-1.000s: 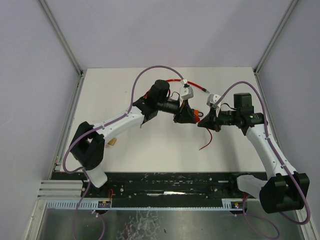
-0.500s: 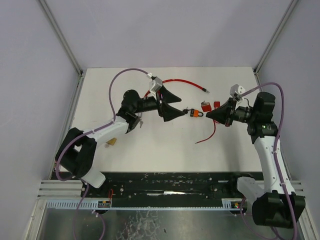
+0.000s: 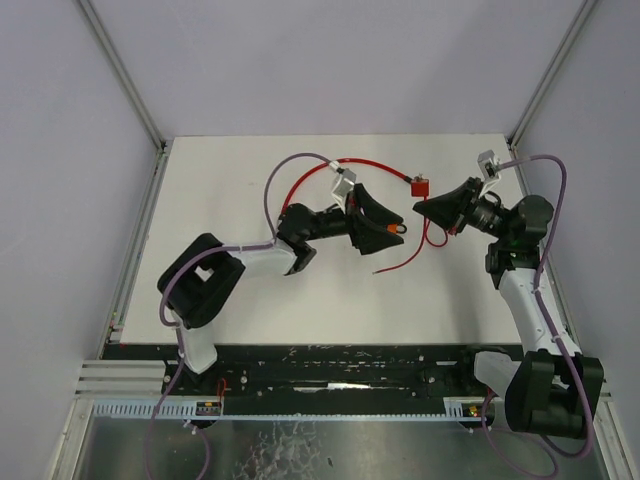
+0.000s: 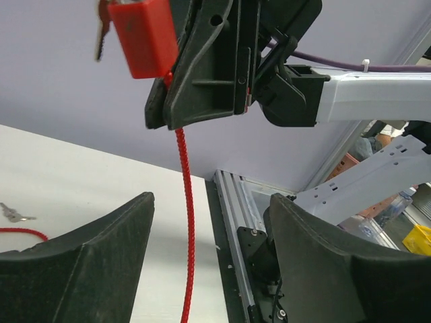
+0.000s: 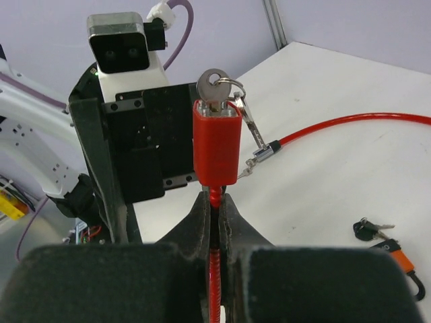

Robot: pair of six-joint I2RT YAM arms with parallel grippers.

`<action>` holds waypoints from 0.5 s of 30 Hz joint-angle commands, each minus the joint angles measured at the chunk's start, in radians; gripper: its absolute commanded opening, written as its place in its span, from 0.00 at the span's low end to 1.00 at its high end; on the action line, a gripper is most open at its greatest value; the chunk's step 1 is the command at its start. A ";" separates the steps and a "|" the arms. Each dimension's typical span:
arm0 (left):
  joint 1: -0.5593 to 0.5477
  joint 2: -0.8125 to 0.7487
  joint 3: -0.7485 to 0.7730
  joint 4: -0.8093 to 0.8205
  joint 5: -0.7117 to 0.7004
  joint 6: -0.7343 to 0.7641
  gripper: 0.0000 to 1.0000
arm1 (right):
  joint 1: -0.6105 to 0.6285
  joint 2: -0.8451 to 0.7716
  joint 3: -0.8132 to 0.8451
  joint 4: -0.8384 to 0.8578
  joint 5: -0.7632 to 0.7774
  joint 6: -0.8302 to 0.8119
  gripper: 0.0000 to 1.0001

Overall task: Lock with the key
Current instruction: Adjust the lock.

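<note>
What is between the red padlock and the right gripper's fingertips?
Only red cable, pinched by the shut right gripper under the red padlock; right wrist view.

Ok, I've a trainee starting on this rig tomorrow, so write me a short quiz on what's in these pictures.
1. True or false: the left pincer stands open with nothing between its fingers.
2. What is the right pincer shut on? A) the red cable, just below the red lock; B) a loose screw; C) nothing at all.
3. Fill in: the padlock lying on the table is coloured ____.

Key: 1 true; 2 A; 3 orange.
</note>
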 commanded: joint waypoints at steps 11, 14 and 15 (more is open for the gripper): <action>-0.106 0.081 0.142 -0.141 -0.143 0.066 0.53 | -0.003 -0.040 -0.073 0.197 0.115 0.157 0.00; -0.119 0.095 0.170 -0.193 -0.166 0.079 0.47 | -0.003 -0.029 -0.082 0.233 0.114 0.186 0.00; -0.121 0.100 0.176 -0.206 -0.170 0.081 0.46 | -0.003 -0.028 -0.084 0.241 0.114 0.192 0.00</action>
